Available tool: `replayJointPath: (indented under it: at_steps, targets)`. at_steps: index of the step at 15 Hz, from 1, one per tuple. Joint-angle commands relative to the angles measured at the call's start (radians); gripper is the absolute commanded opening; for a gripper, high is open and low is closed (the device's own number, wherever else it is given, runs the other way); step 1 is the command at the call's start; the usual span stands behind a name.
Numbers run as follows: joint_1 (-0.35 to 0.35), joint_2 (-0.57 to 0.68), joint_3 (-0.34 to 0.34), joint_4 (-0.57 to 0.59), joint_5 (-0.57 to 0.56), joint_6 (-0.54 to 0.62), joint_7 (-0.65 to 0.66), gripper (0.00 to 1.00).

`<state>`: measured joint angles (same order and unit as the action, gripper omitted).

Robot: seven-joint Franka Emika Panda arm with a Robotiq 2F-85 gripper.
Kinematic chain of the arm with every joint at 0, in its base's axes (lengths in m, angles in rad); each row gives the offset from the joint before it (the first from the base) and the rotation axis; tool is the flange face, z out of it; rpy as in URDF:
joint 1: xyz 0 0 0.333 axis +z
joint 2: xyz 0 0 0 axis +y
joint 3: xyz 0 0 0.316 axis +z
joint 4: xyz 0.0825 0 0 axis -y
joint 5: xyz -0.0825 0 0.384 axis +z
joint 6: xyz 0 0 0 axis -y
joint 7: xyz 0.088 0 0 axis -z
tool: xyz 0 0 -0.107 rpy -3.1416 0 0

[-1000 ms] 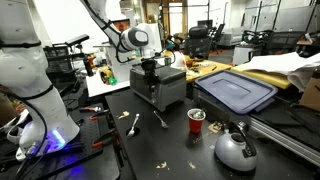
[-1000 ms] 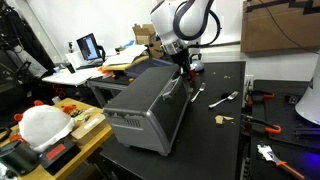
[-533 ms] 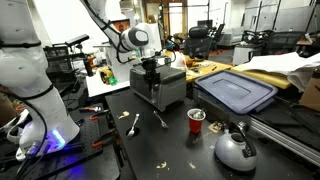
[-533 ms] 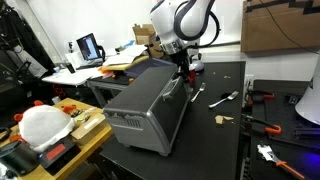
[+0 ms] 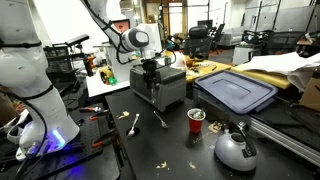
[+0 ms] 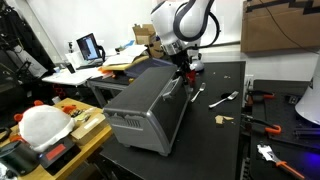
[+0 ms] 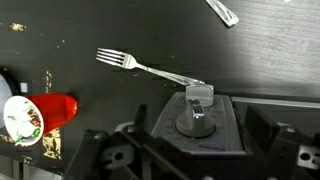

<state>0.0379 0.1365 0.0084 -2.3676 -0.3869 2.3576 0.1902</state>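
My gripper [image 5: 150,68] hangs at one end of a grey box-shaped appliance [image 5: 168,90], also seen from the other side [image 6: 140,100] with the gripper [image 6: 183,70] at its far end. In the wrist view the appliance's end panel carries a round knob [image 7: 197,112] with a pale handle. The gripper [image 7: 199,130] is open, its dark fingers [image 7: 262,125] standing wide on either side of the knob without touching it. A metal fork [image 7: 140,66] lies on the black table just beyond the appliance.
A red cup [image 5: 196,120] stands near the fork [image 5: 159,119], with a spoon [image 5: 133,124] to its left. A kettle [image 5: 235,148] and a blue-lidded bin [image 5: 235,90] sit further off. Red-handled tools [image 6: 268,98] lie by the table edge.
The arm stays where it was. The fingers have spread apart, away from the knob.
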Motion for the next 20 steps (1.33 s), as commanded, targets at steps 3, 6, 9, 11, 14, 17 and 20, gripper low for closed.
replayJointPath:
  at_steps: [3,6,9,11,14,17,20]
  targets:
    - [-0.005,0.013,-0.007,0.003,0.078,0.012,-0.014,0.52]
    - [-0.008,0.017,-0.011,0.006,0.108,0.01,-0.019,0.3]
    - [-0.014,0.021,-0.015,0.008,0.136,0.01,-0.024,0.08]
    - [-0.025,0.025,-0.019,0.013,0.153,0.011,-0.031,0.0]
    - [-0.032,0.032,-0.021,0.021,0.194,0.012,-0.057,0.03]
    - [-0.044,0.041,-0.022,0.028,0.252,0.015,-0.088,0.03]
    - [-0.065,0.048,-0.015,0.034,0.364,0.017,-0.165,0.03]
